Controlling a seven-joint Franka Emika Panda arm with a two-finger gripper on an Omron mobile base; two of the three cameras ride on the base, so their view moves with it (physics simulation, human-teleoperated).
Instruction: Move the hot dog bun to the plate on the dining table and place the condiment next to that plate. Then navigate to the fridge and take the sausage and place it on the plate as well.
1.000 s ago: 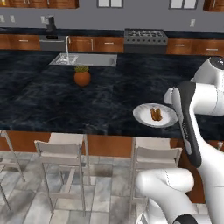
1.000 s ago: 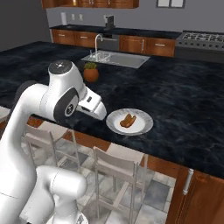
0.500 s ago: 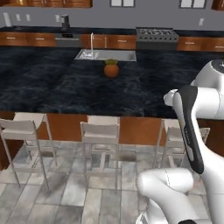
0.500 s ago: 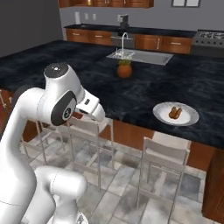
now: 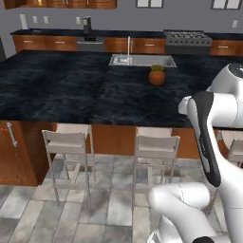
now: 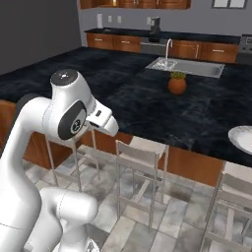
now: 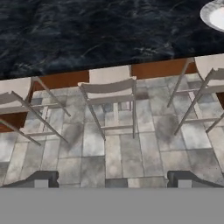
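Fingers [image 7: 112, 178] spread wide and empty above stools [image 7: 110, 94], plate [image 7: 213, 15] rim on dining table [image 7: 87, 30] edge

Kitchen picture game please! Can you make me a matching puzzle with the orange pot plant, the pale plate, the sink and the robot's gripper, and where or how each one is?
Things:
1. small orange pot with a green plant
2. round pale grey-white plate
3. steel sink with a tall tap
4. gripper

Places or states:
A. set into the far side of the black marbled stone table
B. open, above the tiled floor
C. at the table's near edge
D. just in front of the sink

Pairs: 1-D, 2-C, 3-A, 4-B
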